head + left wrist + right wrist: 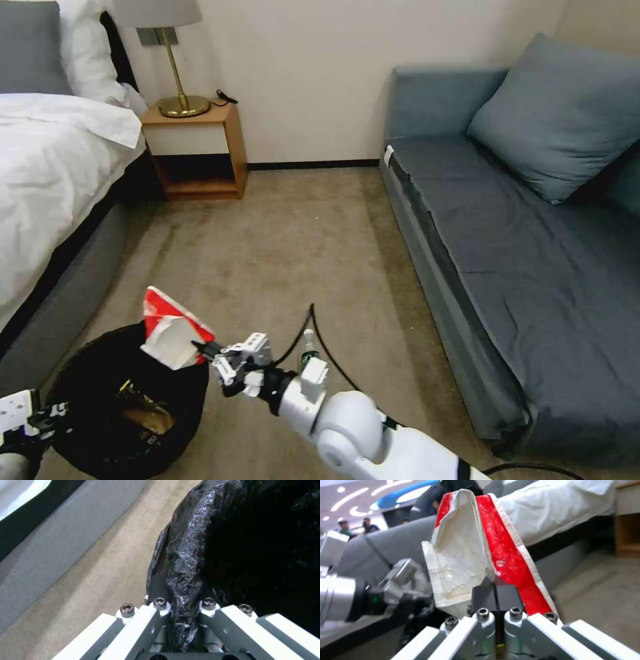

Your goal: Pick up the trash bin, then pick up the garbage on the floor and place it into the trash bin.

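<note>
Two grippers are at work. The right gripper, at about 7 o'clock in the head view, is clamped on the lower edge of the red-and-white carton, its dark pads pressed flat together over the card. The carton hangs at the rim of the trash bin, over the bin's 1 o'clock edge. The left gripper, at 8 o'clock in the head view, pinches the bin's rim and crinkly black bag between its fingers.

Judging by its creases and flattened shape, the carton is light, thin card: easily bent further, unlikely to break, and best taken by an edge, as it is. It could flutter or catch on the rim rather than drop cleanly. The bin looks bulky but light; the slick liner may slide on the rim, so the hold there seems less sure.

Inside the bin a gold wrapper and something brown can be made out, but the depth is dark. The clear bottle stands on the carpet just beyond the right wrist, partly covered by the arm. The bin's near side is cut off at the head view's 7 o'clock edge.
</note>
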